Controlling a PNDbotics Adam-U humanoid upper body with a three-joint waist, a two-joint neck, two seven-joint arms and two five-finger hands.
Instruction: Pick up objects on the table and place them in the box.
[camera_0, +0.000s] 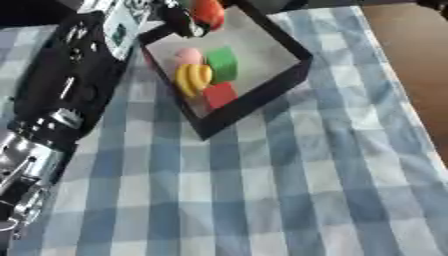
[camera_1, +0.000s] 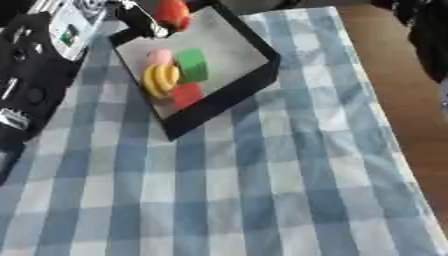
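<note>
Reaching in from the far left, the left robot hand (camera_0: 181, 20) curls its fingers around an orange-red object (camera_0: 208, 12) above the far corner of the black box (camera_0: 262, 92). Inside lie a pink item (camera_0: 187, 54), a green block (camera_0: 222, 64), a yellow croissant (camera_0: 193, 78) and a red block (camera_0: 220, 94) (all clustered at its left side). Blue-checked cloth (camera_0: 262, 190) covers the worktop.

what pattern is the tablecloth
Blue and white checks on the tablecloth, clearest in the left eye view.
</note>
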